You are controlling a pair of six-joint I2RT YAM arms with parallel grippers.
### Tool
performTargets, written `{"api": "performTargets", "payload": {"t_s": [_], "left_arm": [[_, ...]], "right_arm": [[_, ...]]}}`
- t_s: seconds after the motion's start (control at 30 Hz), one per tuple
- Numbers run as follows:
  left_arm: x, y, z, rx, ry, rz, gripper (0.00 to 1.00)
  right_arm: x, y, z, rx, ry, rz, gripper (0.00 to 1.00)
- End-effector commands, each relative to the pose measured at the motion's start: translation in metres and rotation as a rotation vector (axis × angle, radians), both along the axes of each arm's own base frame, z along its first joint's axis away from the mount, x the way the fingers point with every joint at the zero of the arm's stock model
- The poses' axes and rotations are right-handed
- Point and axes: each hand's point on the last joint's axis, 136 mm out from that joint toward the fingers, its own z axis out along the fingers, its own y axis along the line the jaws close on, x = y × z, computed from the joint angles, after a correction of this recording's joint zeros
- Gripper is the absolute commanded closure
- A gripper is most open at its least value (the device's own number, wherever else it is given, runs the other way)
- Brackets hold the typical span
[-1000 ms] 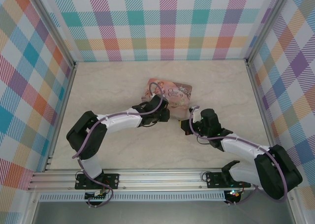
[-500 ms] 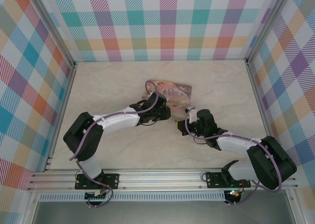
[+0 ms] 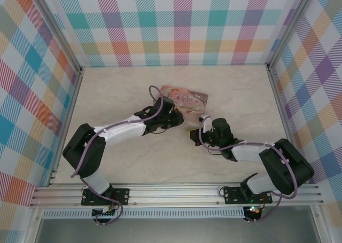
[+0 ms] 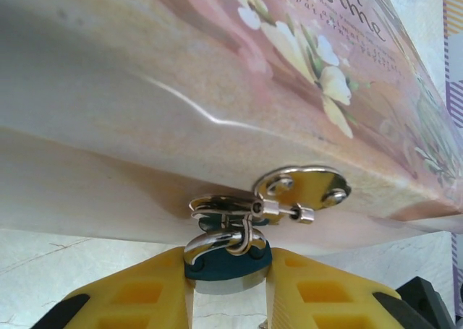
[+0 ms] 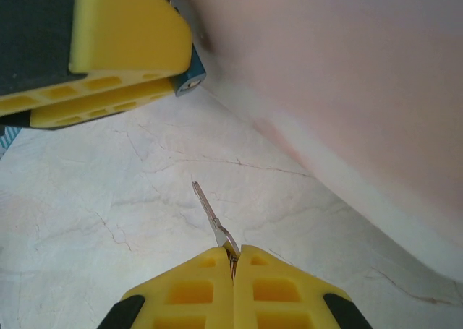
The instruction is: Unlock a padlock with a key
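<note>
In the left wrist view the tiny blue padlock (image 4: 226,262) hangs by its shackle from the metal hasp (image 4: 300,188) on the pink pictured tin (image 4: 217,90). My left gripper (image 4: 228,289) is shut on the padlock's body, one yellow finger on each side. In the right wrist view my right gripper (image 5: 234,260) is shut on the head of the thin grey key (image 5: 210,217), whose blade points up-left toward the padlock (image 5: 189,79), a short gap away. From above, the left gripper (image 3: 179,123) and right gripper (image 3: 193,134) sit close together at the tin's (image 3: 184,100) near edge.
The tin's pale side wall (image 5: 347,69) runs close along the right of the key. The left gripper's yellow fingers (image 5: 123,32) sit just left of the padlock in the right wrist view. Marbled tabletop (image 3: 123,93) spreads around, ringed by checked walls.
The left gripper has risen slightly and the right gripper has shifted slightly left. The right gripper with the key has closed in on the left gripper and padlock.
</note>
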Motion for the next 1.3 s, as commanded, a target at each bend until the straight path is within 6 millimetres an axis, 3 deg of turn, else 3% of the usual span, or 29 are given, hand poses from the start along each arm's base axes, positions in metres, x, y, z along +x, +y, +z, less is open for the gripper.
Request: {"api": "performTargets", "payload": {"t_s": [0.0,0.8,1.27], "left_arm": [[0.003,-0.003,0.029,-0.086,-0.051,0.006,0.72],[0.004,-0.001,0.029,-0.091,-0.053,0.014,0.72],[0.003,-0.004,0.036,-0.147,-0.039,0.03,0.72]], "right_arm": [[0.006,0.011,0.018,0.052,-0.05,0.026,0.95],[0.021,0.028,0.019,0.067,-0.034,0.058,0.95],[0.023,0.022,0.015,0.052,-0.034,0.026,0.95]]}}
